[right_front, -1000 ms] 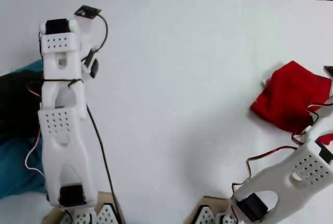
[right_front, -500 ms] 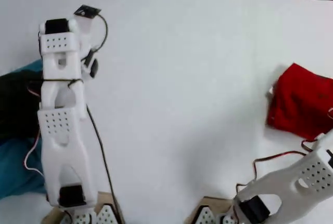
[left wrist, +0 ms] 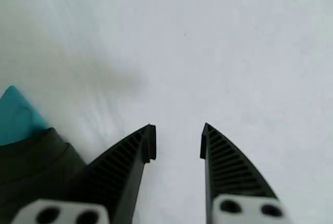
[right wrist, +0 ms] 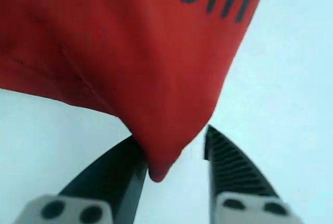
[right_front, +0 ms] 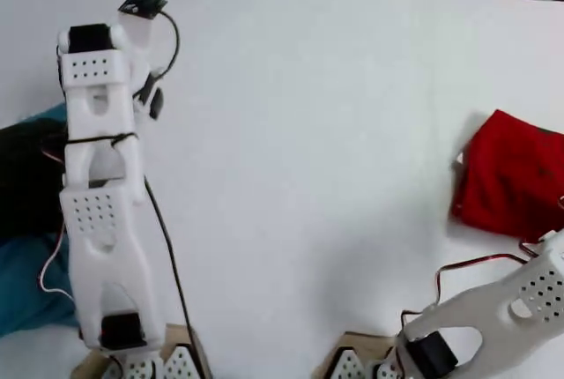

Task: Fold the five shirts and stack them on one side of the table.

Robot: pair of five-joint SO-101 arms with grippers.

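High view: a red shirt, gathered into a compact bundle, lies at the right edge of the white bench. At the left edge a black shirt lies over a teal shirt, partly behind the left arm. In the left wrist view the left gripper holds its fingers spread over bare bench, with the black and teal cloth just beside one finger. In the right wrist view the right gripper also has its fingers spread. A corner of the red shirt sits between them, touching one finger and clear of the other.
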